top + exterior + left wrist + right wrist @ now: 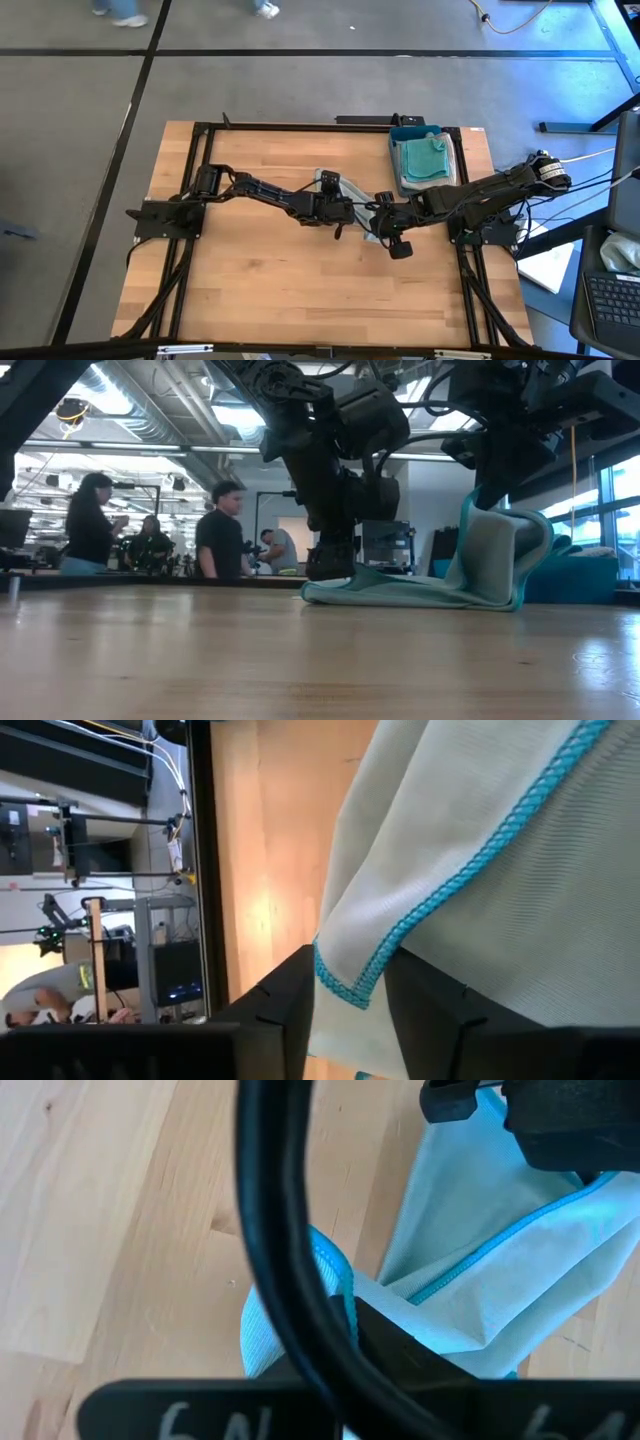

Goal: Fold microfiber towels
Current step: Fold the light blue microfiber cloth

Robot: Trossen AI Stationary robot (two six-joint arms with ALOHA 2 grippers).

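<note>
Both arms are matte black, built of chunky jointed segments with thin black cables looping alongside. The right arm (pixel 480 195) carries a round silver-faced motor near its base. The left arm (pixel 270 192) sits on a flat black plate.

Open-plan lab, exposed ceiling ducts (pixel 130 400), monitors (pixel 385 545)

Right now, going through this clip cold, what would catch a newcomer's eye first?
Both arms meet at the middle of the table, working one pale towel with teal stitching: the left gripper is closing on its corner, while the right gripper lifts the other end into a raised fold. Behind them, at the table's far right corner, a blue tray holds a stack of towels.
</note>
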